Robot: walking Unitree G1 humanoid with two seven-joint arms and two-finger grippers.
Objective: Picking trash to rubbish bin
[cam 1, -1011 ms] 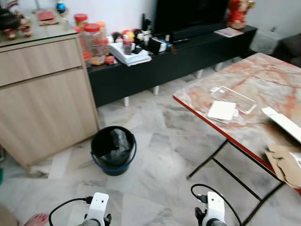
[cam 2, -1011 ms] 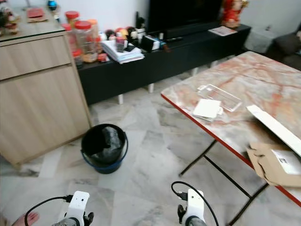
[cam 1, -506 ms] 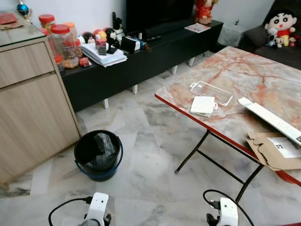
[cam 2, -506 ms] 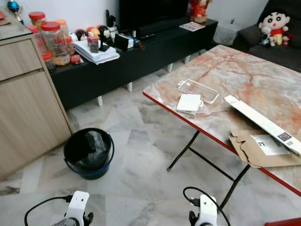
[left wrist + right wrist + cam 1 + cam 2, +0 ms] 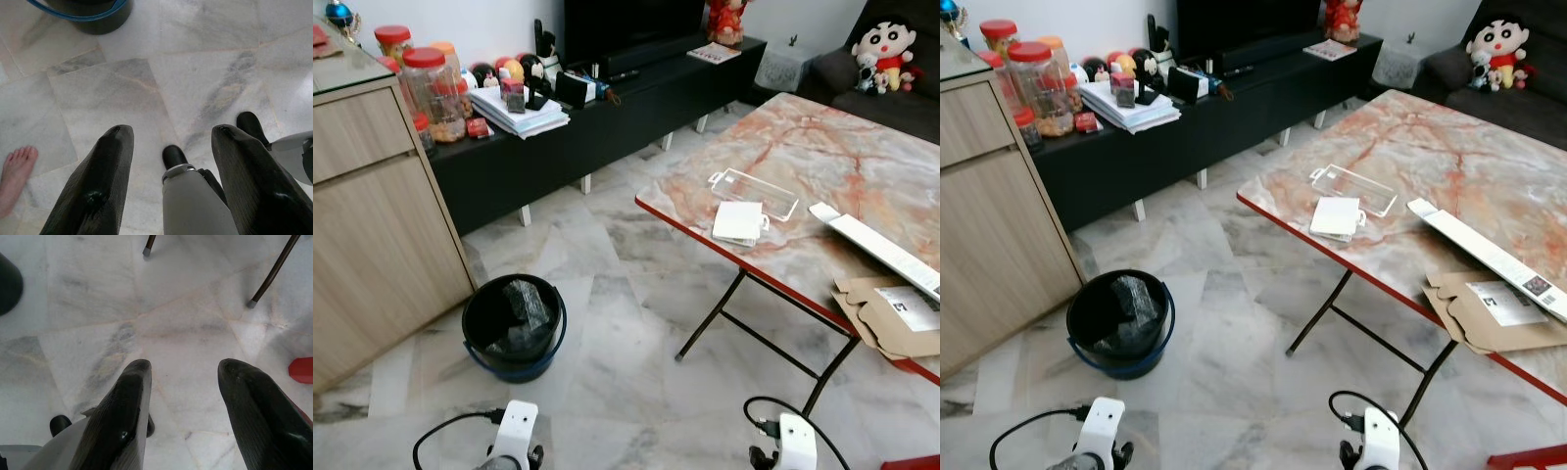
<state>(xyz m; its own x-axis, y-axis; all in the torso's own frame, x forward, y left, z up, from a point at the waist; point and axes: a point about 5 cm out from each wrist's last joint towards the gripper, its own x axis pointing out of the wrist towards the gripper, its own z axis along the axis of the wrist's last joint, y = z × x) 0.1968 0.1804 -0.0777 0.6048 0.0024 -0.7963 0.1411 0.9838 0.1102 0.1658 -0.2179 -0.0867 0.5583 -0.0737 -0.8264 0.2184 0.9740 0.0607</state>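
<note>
Several pieces of trash lie on the marble-patterned counter (image 5: 862, 166): a white flat box (image 5: 739, 222), a clear plastic tray (image 5: 753, 194) and torn brown cardboard (image 5: 891, 318). On the marble floor beside the wooden cabinet (image 5: 372, 225) stands the black round bin with blue handle (image 5: 514, 325). Left claw (image 5: 168, 142) and right claw (image 5: 183, 377) hang low, fingers apart, holding nothing.

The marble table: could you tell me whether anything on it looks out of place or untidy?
Yes. A flattened brown cardboard package lies at the marble table's near edge, partly overhanging it. A long white box, a clear plastic tray and a white card lie scattered nearby, looking like litter. The bin stands on the floor.
</note>
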